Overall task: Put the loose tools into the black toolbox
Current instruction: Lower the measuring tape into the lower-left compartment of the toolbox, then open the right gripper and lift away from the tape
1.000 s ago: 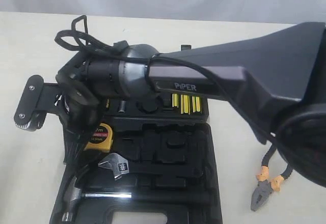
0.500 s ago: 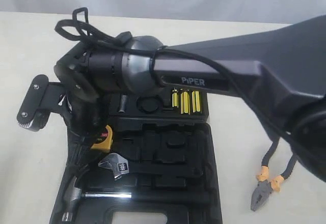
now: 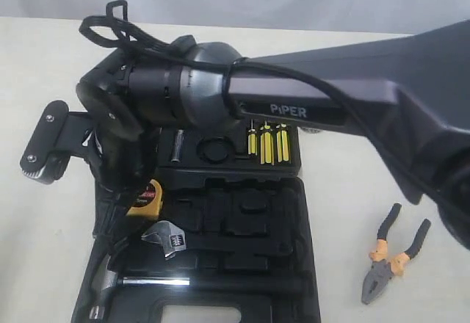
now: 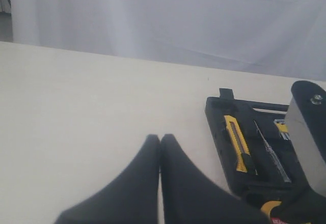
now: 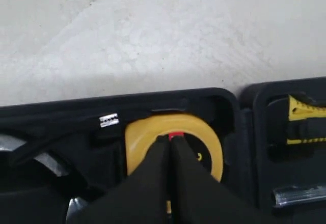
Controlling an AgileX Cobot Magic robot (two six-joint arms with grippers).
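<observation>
The left jaws and right jaws are pressed together, empty; the right hover above the round yellow tape measure (image 5: 206,145).

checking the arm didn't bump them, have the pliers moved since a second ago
No. The pliers lie in the same spot beside the black toolbox's right edge; only the right arm has drawn back off their handles.

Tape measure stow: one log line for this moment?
right gripper shut, over tape measure in toolbox | left gripper shut, over table | pliers on table, outside toolbox
</observation>
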